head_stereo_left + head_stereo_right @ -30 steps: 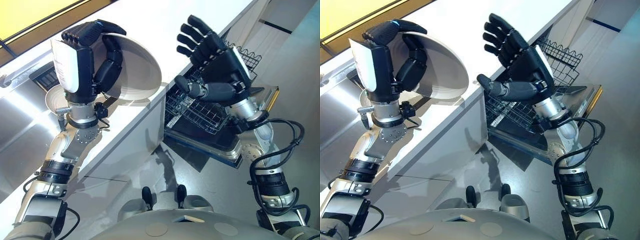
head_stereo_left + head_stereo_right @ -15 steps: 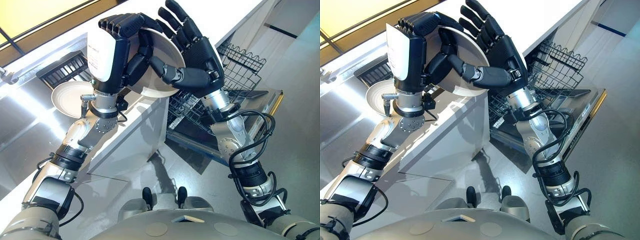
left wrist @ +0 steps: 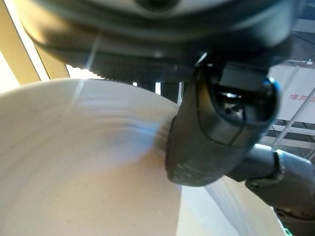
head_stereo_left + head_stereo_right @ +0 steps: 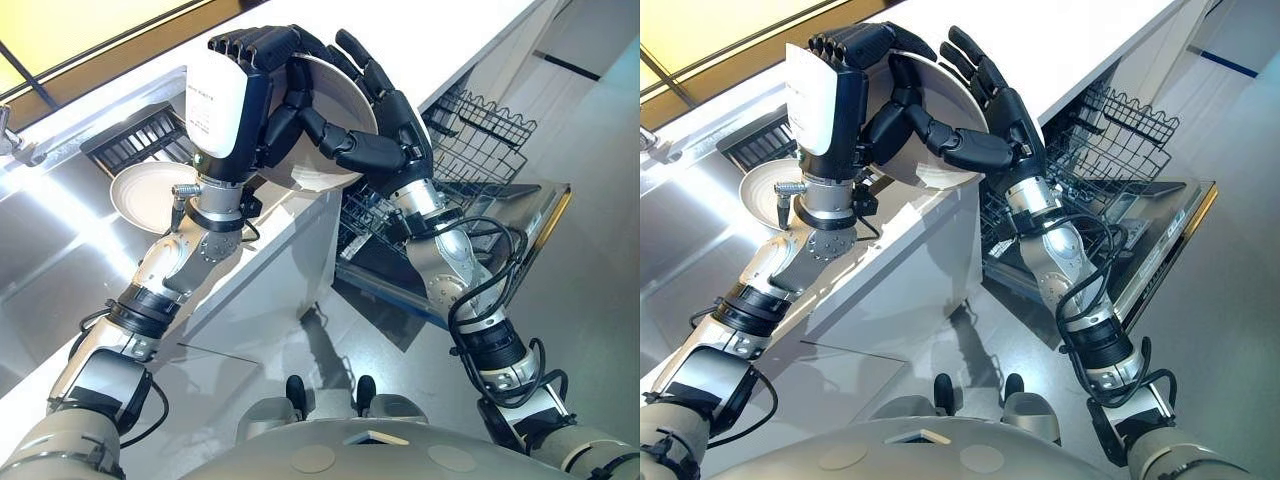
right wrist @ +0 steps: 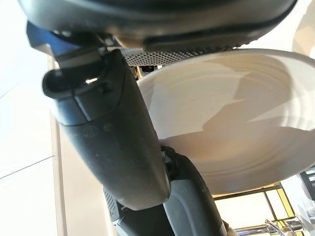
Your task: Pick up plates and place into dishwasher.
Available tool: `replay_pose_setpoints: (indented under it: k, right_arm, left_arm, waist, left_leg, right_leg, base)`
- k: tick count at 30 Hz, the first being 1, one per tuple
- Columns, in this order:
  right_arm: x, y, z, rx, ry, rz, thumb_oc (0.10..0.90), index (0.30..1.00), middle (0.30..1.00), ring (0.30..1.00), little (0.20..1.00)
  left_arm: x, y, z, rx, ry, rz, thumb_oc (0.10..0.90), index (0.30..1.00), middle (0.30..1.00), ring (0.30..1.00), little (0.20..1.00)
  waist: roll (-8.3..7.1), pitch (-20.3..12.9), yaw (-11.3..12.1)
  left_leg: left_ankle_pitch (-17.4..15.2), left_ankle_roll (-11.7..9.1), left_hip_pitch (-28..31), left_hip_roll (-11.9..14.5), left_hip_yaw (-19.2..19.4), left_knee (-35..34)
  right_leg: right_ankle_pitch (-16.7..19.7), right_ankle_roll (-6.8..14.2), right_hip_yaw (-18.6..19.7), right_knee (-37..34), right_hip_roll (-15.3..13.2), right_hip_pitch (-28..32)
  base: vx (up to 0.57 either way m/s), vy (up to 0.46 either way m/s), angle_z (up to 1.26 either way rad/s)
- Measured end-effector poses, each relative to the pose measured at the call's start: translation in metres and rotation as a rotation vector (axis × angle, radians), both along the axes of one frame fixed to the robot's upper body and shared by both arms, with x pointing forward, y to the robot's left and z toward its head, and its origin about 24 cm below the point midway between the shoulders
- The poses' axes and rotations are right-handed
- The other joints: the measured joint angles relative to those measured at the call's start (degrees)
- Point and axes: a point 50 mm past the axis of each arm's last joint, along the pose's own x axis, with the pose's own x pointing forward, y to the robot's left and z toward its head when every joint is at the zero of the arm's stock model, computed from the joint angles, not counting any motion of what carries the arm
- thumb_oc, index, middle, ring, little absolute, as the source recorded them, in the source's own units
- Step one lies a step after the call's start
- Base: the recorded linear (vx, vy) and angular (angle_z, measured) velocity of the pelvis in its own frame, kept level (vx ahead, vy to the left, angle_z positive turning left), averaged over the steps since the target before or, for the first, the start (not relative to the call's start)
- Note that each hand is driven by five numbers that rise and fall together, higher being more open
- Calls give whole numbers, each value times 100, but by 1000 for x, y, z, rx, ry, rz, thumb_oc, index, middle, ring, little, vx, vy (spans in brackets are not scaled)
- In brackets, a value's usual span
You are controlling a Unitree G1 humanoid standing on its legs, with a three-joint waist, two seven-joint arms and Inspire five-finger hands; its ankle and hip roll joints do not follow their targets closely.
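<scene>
A white plate [image 4: 322,176] is held up on edge above the white counter's end, between both hands. My left hand [image 4: 225,100] is shut on it, fingers hooked over the rim and thumb [image 3: 216,132] on the inner face [image 3: 74,172]. From the other side my right hand [image 4: 400,125] is open around the same plate [image 5: 231,113], with its fingers spread behind the rim and its thumb [image 5: 108,128] laid across the front. A second white plate [image 4: 140,195] lies below by the steel sink. The open dishwasher's wire rack [image 4: 470,130] stands at the right.
The dishwasher door [image 4: 535,215] hangs open low at the right, over grey floor. The white counter [image 4: 300,250] runs diagonally between the sink area and the dishwasher. A dark grille [image 4: 130,145] sits beside the lying plate.
My right hand has closed in on the plate and its thumb now lies across the plate's face. My left hand and the plate have shifted slightly right.
</scene>
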Motion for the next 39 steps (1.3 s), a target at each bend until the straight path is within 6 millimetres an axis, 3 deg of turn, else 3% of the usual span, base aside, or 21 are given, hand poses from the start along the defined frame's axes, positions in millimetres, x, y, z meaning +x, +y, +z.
replay_pose_setpoints:
  k: [7,19,27,35,39]
  right_arm:
    - [2,-1,-5,-27,29,2,800,900,900,900,900]
    - [3,-14,-34,-189,128,21,800,900,900,900,900]
    - [5,-27,-29,-185,109,7,800,900,900,900,900]
    - [6,-29,-25,-143,92,0,800,900,900,900,900]
    - [5,-29,-25,-122,90,3,800,900,900,900,900]
  left_arm:
    - [1,4,-1,56,-7,36,100,300,300,300,200]
    - [-8,9,11,122,-75,17,100,300,300,300,200]
    - [-9,31,19,111,-110,93,100,300,300,300,200]
    - [-9,32,18,110,-109,91,100,300,300,300,200]
    - [-7,34,13,107,-85,103,100,300,300,300,200]
  waist:
    - [0,0,4]
    - [0,0,27]
    - [1,0,101]
    - [21,-8,115]
    - [101,-57,114]
  left_leg:
    - [6,2,-1,1,-8,0]
    - [6,0,0,16,83,-1]
    - [-32,-55,64,95,246,0]
    - [-44,-71,96,106,312,0]
    - [-44,-71,97,103,315,0]
  right_leg:
    - [0,0,-43,-1,-5,6]
    - [0,1,-74,-1,-29,-28]
    - [18,-25,-252,-1,6,-53]
    - [25,-36,-235,-1,41,-56]
    - [28,-42,-224,-2,41,-55]
  base:
    - [0,0,0]
    - [6,-8,-1]
    - [18,-35,-11]
    - [5,-17,-4]
    - [0,0,0]
